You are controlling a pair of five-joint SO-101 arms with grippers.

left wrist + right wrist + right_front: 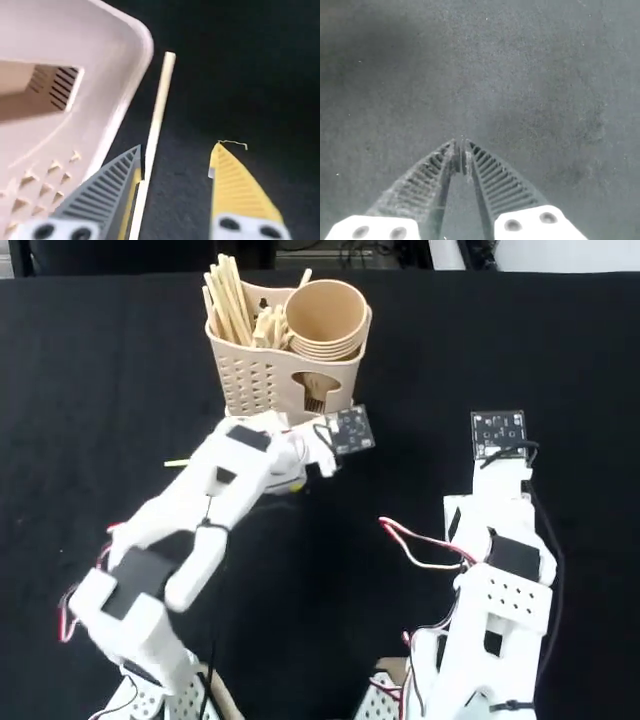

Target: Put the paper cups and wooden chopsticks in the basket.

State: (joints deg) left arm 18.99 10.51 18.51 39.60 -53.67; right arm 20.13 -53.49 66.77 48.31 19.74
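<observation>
A beige slotted basket (285, 380) stands at the back of the black table, holding a stack of paper cups (325, 315) and several wooden chopsticks (230, 300). My left arm (230, 480) is low at the basket's front. Its gripper (177, 148) is open beside the basket wall (100, 75). One loose chopstick (159, 110) lies on the cloth along the inner side of the grey finger (107, 190), well apart from the yellow finger (232, 180). My right gripper (461, 150) is shut with nothing in it, over bare black cloth.
The right arm (500, 570) rests at the right side of the table, away from the basket. A thin yellowish sliver (178, 462) lies on the cloth left of the left arm. Black cloth covers the whole table.
</observation>
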